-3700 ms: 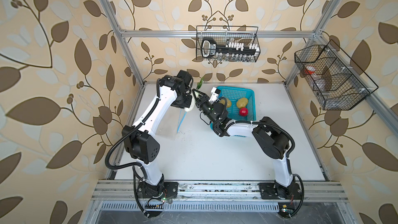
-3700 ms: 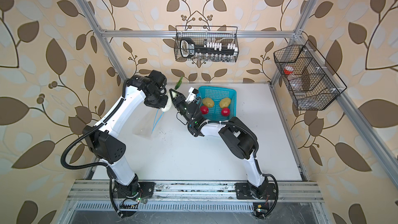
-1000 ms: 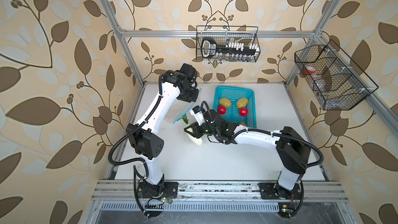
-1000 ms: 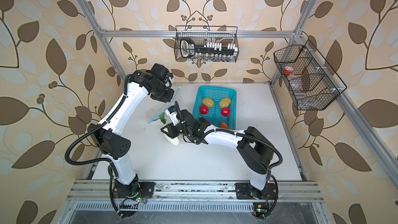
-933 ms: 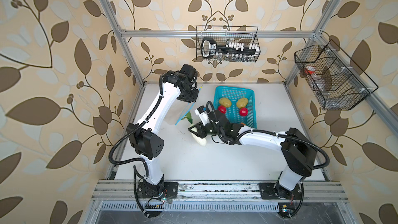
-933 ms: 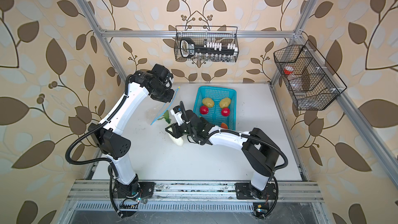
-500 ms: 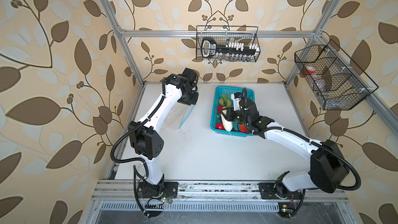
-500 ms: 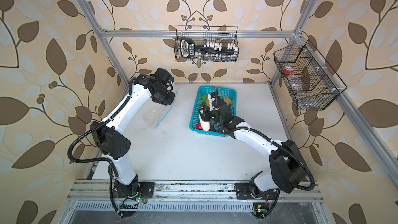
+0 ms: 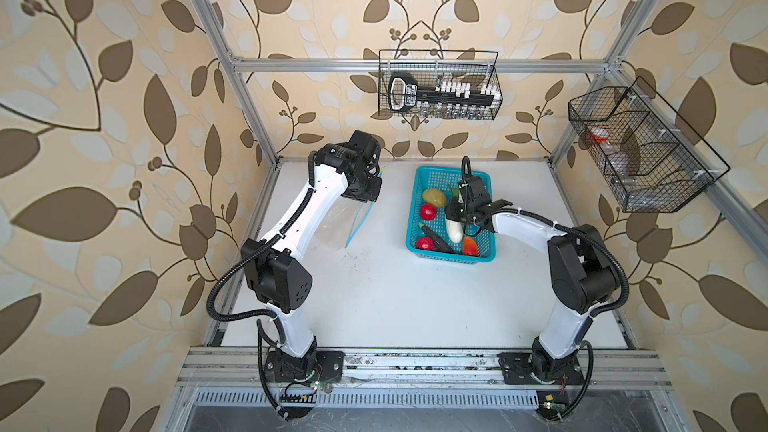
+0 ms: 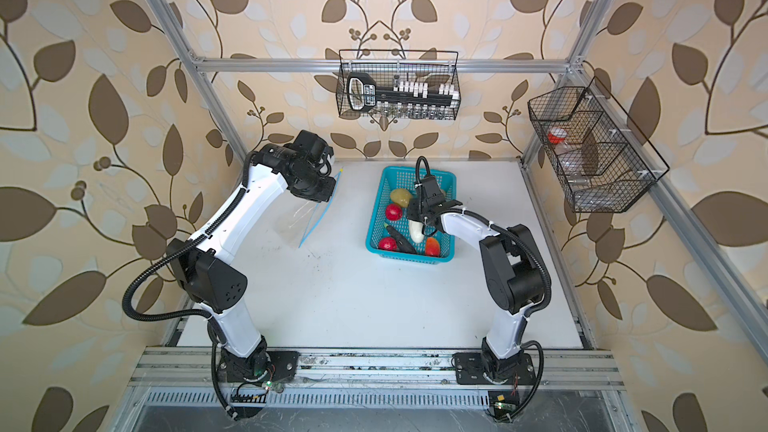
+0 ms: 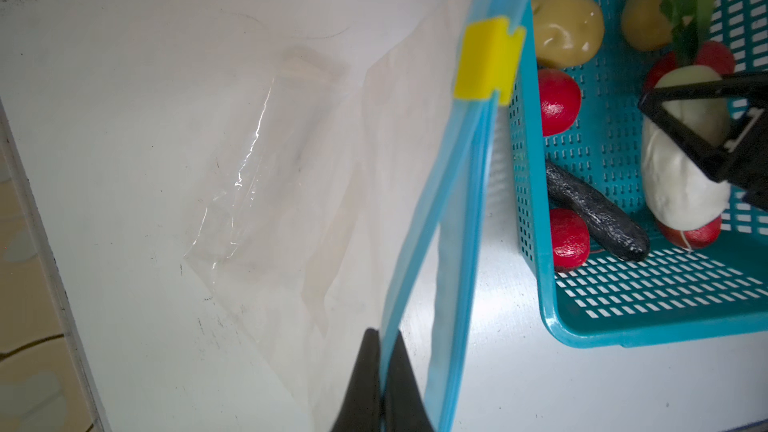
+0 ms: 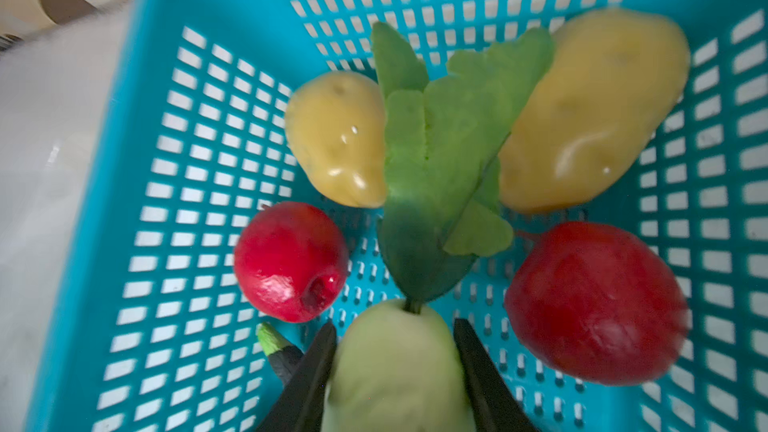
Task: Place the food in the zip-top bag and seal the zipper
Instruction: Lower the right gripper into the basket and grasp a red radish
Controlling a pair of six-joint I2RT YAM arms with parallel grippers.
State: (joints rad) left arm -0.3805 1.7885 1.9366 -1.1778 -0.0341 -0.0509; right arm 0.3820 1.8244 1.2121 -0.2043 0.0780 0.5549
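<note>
My left gripper (image 11: 383, 334) is shut on the light-blue zipper (image 11: 469, 201) of the clear zip-top bag (image 9: 332, 222), which hangs tilted above the table. Its yellow slider (image 11: 488, 62) sits near the strip's far end. My right gripper (image 12: 395, 324) hovers inside the turquoise basket (image 9: 451, 259), jaws around the white cucumber (image 12: 395, 371); both fingers grip it. Two potatoes (image 12: 336, 139), tomatoes (image 12: 291, 261), the eggplant (image 11: 594, 214) and the pepper (image 9: 469, 246) lie in the basket.
A black wire basket (image 9: 438, 87) hangs on the back wall and another (image 9: 640, 155) on the right wall. Aluminium frame posts (image 9: 249, 101) stand at the table's back corners. White tabletop (image 9: 395, 297) spreads between the two arm bases.
My right gripper has carried the cucumber from the table beside the bag rightward over the basket, and its jaws have stayed closed on it. The left gripper has shifted a little, keeping the bag.
</note>
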